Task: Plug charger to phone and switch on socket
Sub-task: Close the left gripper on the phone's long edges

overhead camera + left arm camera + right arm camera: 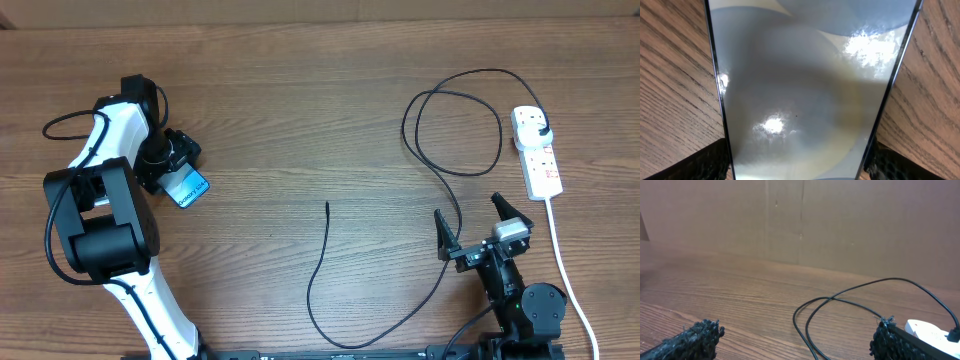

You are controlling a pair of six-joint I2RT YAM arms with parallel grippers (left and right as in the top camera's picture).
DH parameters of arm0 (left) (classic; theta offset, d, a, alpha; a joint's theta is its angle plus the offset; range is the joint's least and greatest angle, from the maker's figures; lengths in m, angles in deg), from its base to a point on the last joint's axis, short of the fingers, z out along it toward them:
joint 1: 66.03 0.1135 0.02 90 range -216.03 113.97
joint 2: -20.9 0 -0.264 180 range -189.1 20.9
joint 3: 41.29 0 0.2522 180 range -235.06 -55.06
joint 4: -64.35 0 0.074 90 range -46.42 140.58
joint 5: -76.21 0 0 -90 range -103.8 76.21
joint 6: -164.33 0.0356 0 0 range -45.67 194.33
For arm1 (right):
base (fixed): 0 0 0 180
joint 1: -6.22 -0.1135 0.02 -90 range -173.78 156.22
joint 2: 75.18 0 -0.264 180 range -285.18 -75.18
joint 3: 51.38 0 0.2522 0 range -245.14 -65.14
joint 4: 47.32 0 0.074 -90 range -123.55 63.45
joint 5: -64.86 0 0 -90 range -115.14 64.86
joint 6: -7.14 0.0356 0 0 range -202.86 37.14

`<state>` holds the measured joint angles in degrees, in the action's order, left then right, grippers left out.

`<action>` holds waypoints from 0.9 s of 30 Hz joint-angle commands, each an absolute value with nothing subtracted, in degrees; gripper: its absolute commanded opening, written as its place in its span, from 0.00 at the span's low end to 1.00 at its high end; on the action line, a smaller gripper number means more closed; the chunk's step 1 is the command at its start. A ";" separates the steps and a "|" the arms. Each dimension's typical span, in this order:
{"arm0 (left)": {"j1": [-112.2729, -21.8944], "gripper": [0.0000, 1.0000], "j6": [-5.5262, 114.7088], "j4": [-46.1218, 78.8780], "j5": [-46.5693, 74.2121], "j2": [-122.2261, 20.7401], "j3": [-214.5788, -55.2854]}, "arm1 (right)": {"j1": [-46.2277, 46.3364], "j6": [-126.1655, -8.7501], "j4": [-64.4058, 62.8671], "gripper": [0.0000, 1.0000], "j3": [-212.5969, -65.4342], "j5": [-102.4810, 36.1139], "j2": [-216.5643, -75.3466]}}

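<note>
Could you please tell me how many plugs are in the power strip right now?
1: a white plug in the power strip outlet farthest from the white cord; the other outlets look empty.

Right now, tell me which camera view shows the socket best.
The overhead view: the socket shows whole at the right, with its white cord. The right wrist view catches only a white end of the socket behind a pincer finger. The left wrist view shows none of it; the phone fills it.

Glossy glass fronts the phone (pixel 800 100), the table (pixel 300 100) is grained matt wood, the socket (pixel 537 155) smooth white plastic.
</note>
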<state>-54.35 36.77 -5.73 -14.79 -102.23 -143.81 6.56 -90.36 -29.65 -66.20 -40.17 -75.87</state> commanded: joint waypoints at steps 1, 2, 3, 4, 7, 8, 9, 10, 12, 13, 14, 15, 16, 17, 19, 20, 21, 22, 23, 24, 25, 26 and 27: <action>-54.37 0.88 36.40 -6.56 -15.69 -103.49 -141.77 | 6.23 -90.45 -30.00 1.00 -65.59 -39.80 -75.35; -54.37 0.88 36.42 -6.56 -15.69 -103.49 -141.77 | 6.23 -90.45 -30.00 1.00 -65.59 -39.82 -75.35; -54.37 0.87 36.42 -6.56 -15.69 -103.49 -141.77 | 6.23 -90.45 -30.00 1.00 -65.59 -39.82 -75.35; -54.37 0.87 36.42 -6.56 -15.69 -103.49 -141.77 | 6.23 -90.45 -30.00 1.00 -65.59 -39.82 -75.35; -54.37 0.87 36.42 -6.56 -15.69 -103.49 -141.77 | 6.23 -90.45 -30.00 1.00 -65.59 -39.80 -75.35; -54.37 0.86 36.42 -6.56 -15.69 -103.49 -141.77 | 6.23 -90.45 -30.00 1.00 -65.59 -39.80 -75.35; -54.37 0.86 36.42 -6.56 -15.69 -103.49 -141.77 | 6.23 -90.45 -30.00 1.00 -65.59 -39.80 -75.35; -54.37 0.85 36.42 -6.56 -15.69 -103.49 -141.77 | 6.23 -90.45 -30.00 1.00 -65.59 -39.80 -75.35; -54.37 0.83 36.42 -6.56 -15.69 -103.49 -141.77 | 6.23 -90.45 -30.00 1.00 -65.59 -39.80 -75.35; -54.37 0.82 36.44 -6.56 -15.69 -103.49 -141.77 | 6.23 -90.45 -30.00 1.00 -65.59 -39.80 -75.35; -54.37 0.81 36.44 -6.56 -15.69 -103.49 -141.77 | 6.23 -90.45 -30.00 1.00 -65.59 -39.80 -75.35; -54.37 0.80 36.42 -6.56 -15.69 -103.49 -141.77 | 6.23 -90.45 -30.00 1.00 -65.59 -39.80 -75.35; -54.37 0.79 36.44 -6.56 -15.69 -103.49 -141.77 | 6.23 -90.45 -30.00 1.00 -65.59 -39.82 -75.35; -54.37 0.78 36.42 -6.58 -15.69 -103.52 -141.77 | 6.23 -90.45 -30.00 1.00 -65.59 -39.82 -75.35; -54.37 0.78 36.44 -6.58 -15.69 -103.49 -141.77 | 6.23 -90.45 -30.00 1.00 -65.59 -39.80 -75.35; -54.37 0.78 36.44 -6.58 -15.69 -103.49 -141.77 | 6.23 -90.45 -30.00 1.00 -65.59 -39.80 -75.35; -54.37 0.78 36.42 -6.58 -15.66 -103.49 -141.77 | 6.23 -90.45 -30.00 1.00 -65.59 -39.80 -75.35; -54.37 0.78 36.42 -6.58 -15.69 -103.49 -141.77 | 6.23 -90.45 -30.00 1.00 -65.59 -39.80 -75.35; -54.37 0.78 36.42 -6.58 -15.69 -103.49 -141.77 | 6.23 -90.45 -30.00 1.00 -65.59 -39.80 -75.35; -54.37 0.78 36.44 -6.58 -15.69 -103.49 -141.77 | 6.23 -90.45 -30.00 1.00 -65.59 -39.80 -75.35; -54.37 0.78 36.42 -6.58 -15.69 -103.49 -141.77 | 6.23 -90.45 -30.00 1.00 -65.59 -39.82 -75.35; -54.37 0.78 36.44 -6.58 -15.69 -103.49 -141.77 | 6.23 -90.45 -30.00 1.00 -65.59 -39.80 -75.35; -54.37 0.78 36.44 -6.58 -15.69 -103.49 -141.77 | 6.23 -90.45 -30.00 1.00 -65.59 -39.80 -75.35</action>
<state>-54.37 36.79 -5.77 -14.66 -102.23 -143.81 6.56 -90.36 -29.63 -66.20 -40.14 -75.87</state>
